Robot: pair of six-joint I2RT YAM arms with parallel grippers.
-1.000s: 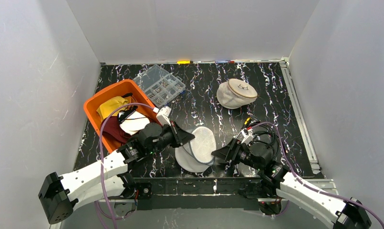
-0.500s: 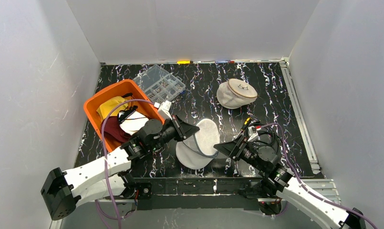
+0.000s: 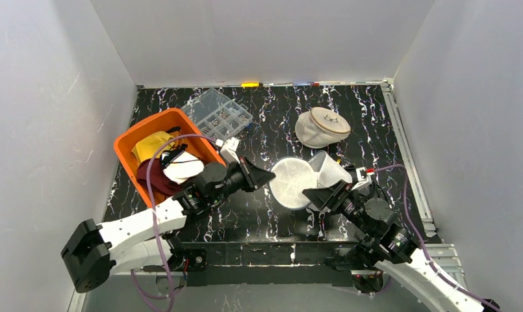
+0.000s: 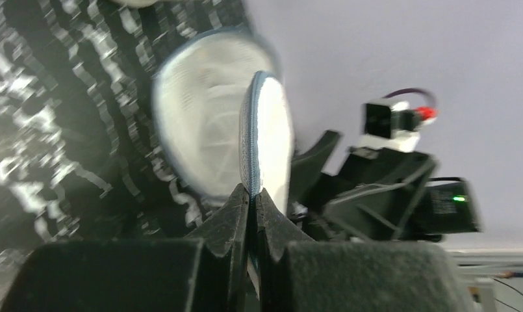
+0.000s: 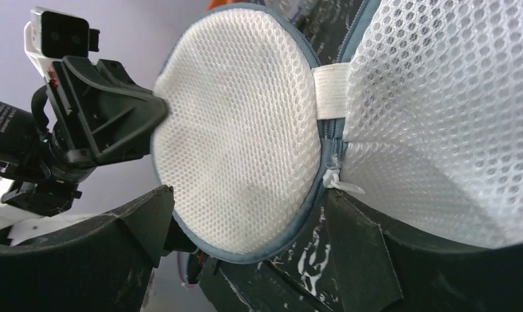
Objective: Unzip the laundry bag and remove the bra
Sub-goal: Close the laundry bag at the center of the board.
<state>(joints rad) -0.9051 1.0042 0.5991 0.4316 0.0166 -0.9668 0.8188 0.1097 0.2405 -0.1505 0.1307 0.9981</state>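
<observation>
The white mesh laundry bag (image 3: pixel 295 182) with a blue zipper rim is held off the table, spread into two round halves. My left gripper (image 3: pixel 270 176) is shut on the blue rim of one half (image 4: pixel 266 133), its tips (image 4: pixel 253 193) pinched together. My right gripper (image 3: pixel 318 194) is open, with its fingers (image 5: pixel 141 214) standing on either side of the bag's lower edge (image 5: pixel 245 149). The white zipper pull (image 5: pixel 334 179) hangs by the right finger. An elastic tab (image 5: pixel 330 91) joins the halves. The bra is hidden.
A second mesh bag (image 3: pixel 321 127) with a tan top lies at the back right. An orange bin (image 3: pixel 125 139) of clothes stands at the left. A clear compartment box (image 3: pixel 217 115) sits behind it. The table's metal rail (image 3: pixel 411 162) runs along the right.
Both grippers have moved right and away from the near edge, carrying the bag. The bag has risen and spread from one flat lump into two halves.
</observation>
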